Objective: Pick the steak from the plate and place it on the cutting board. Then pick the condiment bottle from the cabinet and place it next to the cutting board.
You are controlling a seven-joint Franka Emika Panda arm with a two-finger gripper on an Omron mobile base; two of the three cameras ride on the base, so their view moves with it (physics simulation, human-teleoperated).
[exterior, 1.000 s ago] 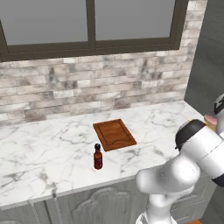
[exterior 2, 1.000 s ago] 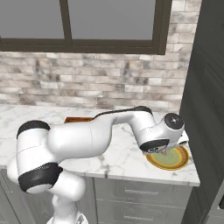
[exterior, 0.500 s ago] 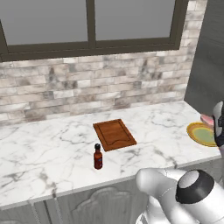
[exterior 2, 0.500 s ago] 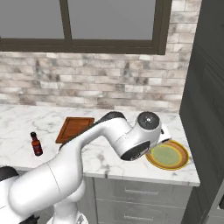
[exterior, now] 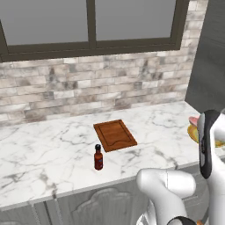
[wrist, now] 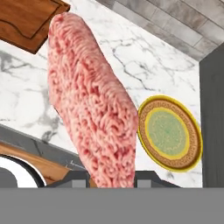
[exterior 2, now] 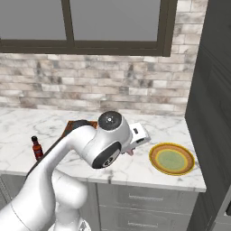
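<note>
My gripper (wrist: 111,177) is shut on the steak (wrist: 92,96), a pale pink slab that hangs in the air above the counter, between the plate and the cutting board. A sliver of the steak (exterior 2: 129,152) pokes out under the hand, just left of the plate (exterior 2: 172,159), which is bare. The reddish-brown cutting board (exterior: 115,134) lies further left with nothing on it. In front of its left corner the condiment bottle (exterior: 98,157) stands upright on the counter. The cabinet is under the counter.
The white marble counter (exterior: 48,154) runs along a brick wall under a window. A tall dark grey unit (exterior 2: 212,90) closes off the counter's right end, right beside the plate. My own arm (exterior 2: 103,144) hides most of the board in the right base view.
The arm has swung left off the plate, carrying the steak with it. The plate is now bare. Board and bottle have not moved.
</note>
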